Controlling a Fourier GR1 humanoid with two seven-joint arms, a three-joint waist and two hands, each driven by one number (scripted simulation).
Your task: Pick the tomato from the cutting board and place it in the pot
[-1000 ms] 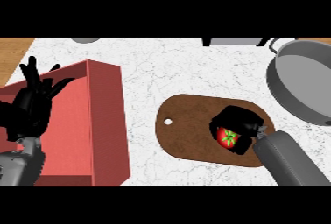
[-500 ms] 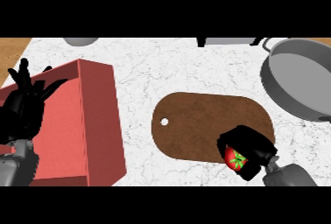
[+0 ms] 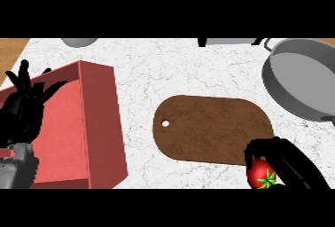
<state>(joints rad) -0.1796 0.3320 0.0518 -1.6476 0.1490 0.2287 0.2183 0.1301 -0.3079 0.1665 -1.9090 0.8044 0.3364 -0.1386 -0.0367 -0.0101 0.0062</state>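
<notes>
The red tomato (image 3: 261, 176) with a green stem sits inside my right hand (image 3: 292, 165), whose black fingers curl round it at the lower right, just off the near right corner of the brown cutting board (image 3: 212, 128). The board lies bare in the middle of the counter. The grey pot (image 3: 304, 78) stands at the upper right, partly cut off by the view's edge. My left hand (image 3: 26, 104) rests open at the left, fingers up, over the red box.
A large red box (image 3: 68, 128) fills the left side of the white marble counter. A grey round object (image 3: 79, 42) and a dark-edged grey item (image 3: 229, 41) sit at the far edge.
My right hand has carried the tomato off the board, drawing back toward the lower right. The left hand has stayed in place.
</notes>
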